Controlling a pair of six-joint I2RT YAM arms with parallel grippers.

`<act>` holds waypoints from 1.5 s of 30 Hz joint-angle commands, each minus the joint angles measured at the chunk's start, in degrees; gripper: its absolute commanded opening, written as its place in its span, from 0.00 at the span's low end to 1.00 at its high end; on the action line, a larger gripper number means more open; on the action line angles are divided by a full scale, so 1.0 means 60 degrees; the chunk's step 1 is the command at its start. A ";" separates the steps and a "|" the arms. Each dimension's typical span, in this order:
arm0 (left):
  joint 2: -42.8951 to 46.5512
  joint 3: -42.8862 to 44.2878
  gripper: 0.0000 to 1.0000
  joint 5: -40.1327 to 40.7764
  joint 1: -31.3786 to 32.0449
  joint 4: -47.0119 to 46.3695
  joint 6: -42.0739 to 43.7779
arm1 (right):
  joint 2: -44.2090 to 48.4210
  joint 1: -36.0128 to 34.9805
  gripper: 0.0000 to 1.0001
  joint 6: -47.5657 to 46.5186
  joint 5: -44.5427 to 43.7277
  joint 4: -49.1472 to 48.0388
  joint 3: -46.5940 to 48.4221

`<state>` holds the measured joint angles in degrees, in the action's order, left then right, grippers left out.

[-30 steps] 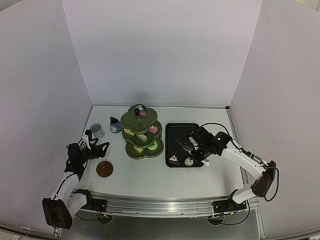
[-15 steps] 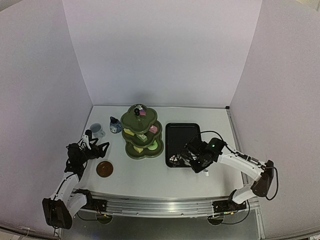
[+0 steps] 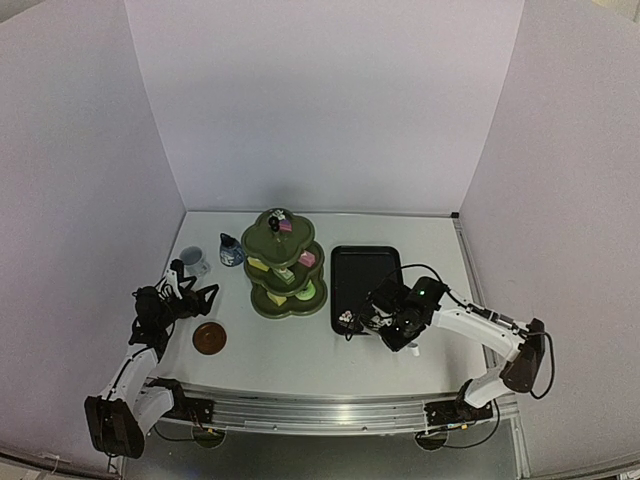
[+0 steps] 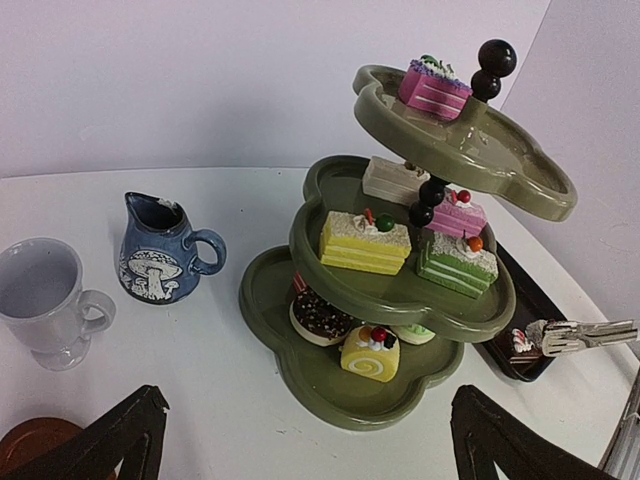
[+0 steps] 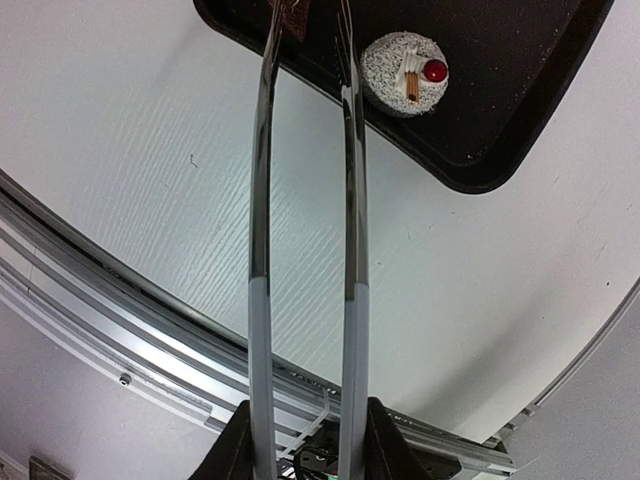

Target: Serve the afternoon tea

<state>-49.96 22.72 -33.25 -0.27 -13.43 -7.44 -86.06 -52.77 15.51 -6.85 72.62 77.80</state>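
A white desk (image 3: pixel 290 345) is filling the lower middle of the top view, and plain pale walls (image 3: pixel 320 100) are closing it in at the back and on both sides. A metal rail (image 3: pixel 310 408) is running along its near edge. The olive-green stand (image 4: pixel 480 150) is standing at the centre, carrying small cakes on all three tiers. The dark-blue pot (image 4: pixel 160 250) and the white mug (image 4: pixel 40 295) are sitting to its left, and a brown coaster (image 3: pixel 209 338) is lying lower left.

Right of the stand, a black tray (image 3: pixel 365 262) is holding a round white cake (image 5: pixel 404 68). The right tool (image 5: pixel 300 450) is gripping thin tongs (image 5: pixel 350 200), their tips reaching a brown cake (image 5: pixel 292 15) at the tray's near left corner. The left tool (image 3: pixel 195 282) is hanging spread wide and holding nothing, near the mug.
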 commanded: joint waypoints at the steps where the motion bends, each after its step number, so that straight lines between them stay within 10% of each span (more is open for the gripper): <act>1: -0.0067 0.0155 0.99 0.0050 0.0016 -0.0147 0.0052 | -0.0102 -0.0031 0.30 -0.0438 0.0139 -0.0115 0.0438; 25: -0.0040 0.0114 0.99 0.0212 0.0016 -0.0215 0.0006 | -0.1152 -0.0021 0.31 -0.0899 -0.0171 -0.0737 0.0580; 36: -0.0081 0.0217 1.00 0.0242 0.0016 -0.0199 0.0082 | -0.0898 -0.0018 0.00 -0.0811 -0.0795 -0.0771 0.1234; 45: -0.0126 0.0245 1.00 0.0220 0.0016 -0.0239 0.0068 | -0.0249 0.0136 0.00 -0.0321 -0.2462 -0.0755 0.2611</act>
<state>-50.35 22.72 -32.29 -0.27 -13.47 -7.44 -91.57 -52.63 11.23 -14.79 69.37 87.82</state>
